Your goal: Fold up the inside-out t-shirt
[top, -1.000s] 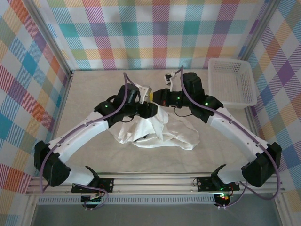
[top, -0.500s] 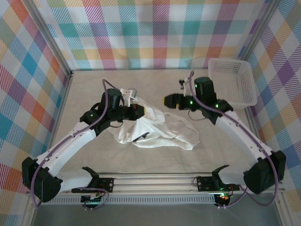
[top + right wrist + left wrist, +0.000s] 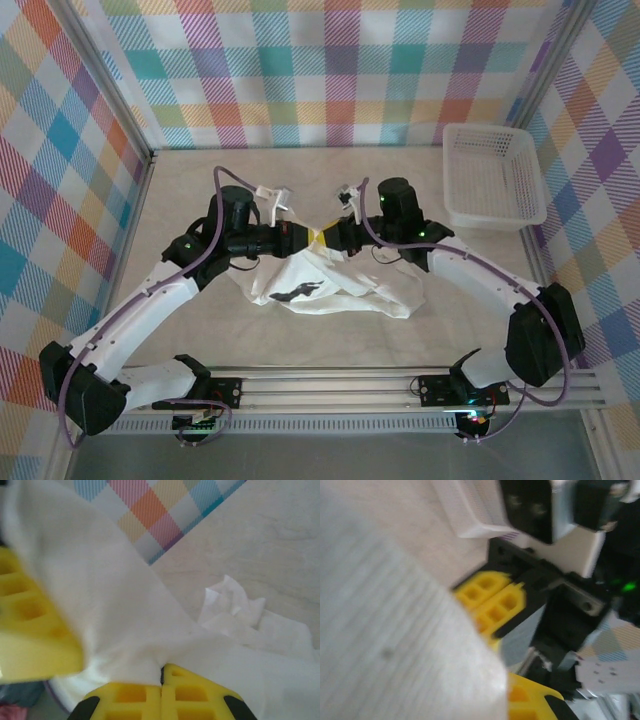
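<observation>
The inside-out t-shirt (image 3: 345, 285) lies crumpled mid-table, white, with a small dark patch (image 3: 298, 292). One point of it is pulled up to where both grippers meet. My left gripper (image 3: 306, 238) is shut on that raised cloth, which spreads blurred over the left wrist view (image 3: 395, 630), beside my own yellow finger (image 3: 530, 702). Directly opposite, my right gripper (image 3: 331, 237) is shut on the same fold. The right wrist view has its yellow fingertips (image 3: 125, 697) pressed together with cloth (image 3: 125, 610) pinched in the seam. The left gripper's yellow finger (image 3: 30, 630) is close on the left.
A rigid white mesh basket (image 3: 495, 175) stands at the back right by the checked wall. Checked walls enclose the table on three sides. The rest of the shirt (image 3: 240, 615) trails wrinkled over the pale tabletop (image 3: 200, 185).
The right gripper, apart from the cloth half a second ago, has moved left and shut on the raised fold. The left gripper, still holding cloth, has shifted right to meet it.
</observation>
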`<state>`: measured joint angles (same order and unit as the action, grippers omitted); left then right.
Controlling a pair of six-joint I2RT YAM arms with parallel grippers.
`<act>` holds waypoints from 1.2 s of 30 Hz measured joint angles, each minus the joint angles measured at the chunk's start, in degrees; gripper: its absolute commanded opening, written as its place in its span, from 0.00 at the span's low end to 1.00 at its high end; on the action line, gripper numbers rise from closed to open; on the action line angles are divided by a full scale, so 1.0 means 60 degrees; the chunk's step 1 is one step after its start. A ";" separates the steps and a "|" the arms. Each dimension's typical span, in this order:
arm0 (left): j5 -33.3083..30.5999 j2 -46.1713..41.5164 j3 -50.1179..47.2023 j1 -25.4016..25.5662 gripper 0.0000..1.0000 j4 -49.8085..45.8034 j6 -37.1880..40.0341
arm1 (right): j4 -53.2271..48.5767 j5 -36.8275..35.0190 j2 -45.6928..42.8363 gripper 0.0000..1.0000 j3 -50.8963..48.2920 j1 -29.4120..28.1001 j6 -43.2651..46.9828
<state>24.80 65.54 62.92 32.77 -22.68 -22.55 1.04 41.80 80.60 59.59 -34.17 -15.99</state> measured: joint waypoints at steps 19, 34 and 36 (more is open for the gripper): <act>-0.1024 -0.1260 0.0135 -0.0878 0.91 -0.2463 0.5093 | 0.1851 0.3450 -0.0816 0.00 -0.0546 0.1351 -0.3617; -0.0219 0.0627 0.0259 -0.0780 0.95 0.0397 0.7956 | 0.0426 0.4830 -0.0812 0.00 0.0408 0.1242 -0.2940; -0.0007 0.0922 0.0299 -0.0769 0.95 0.0681 0.8047 | 0.0375 0.4830 -0.0812 0.00 0.0412 0.1246 -0.2922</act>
<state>24.75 71.07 64.71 28.16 -18.59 25.74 3.29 70.78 75.72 62.06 -26.70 -33.52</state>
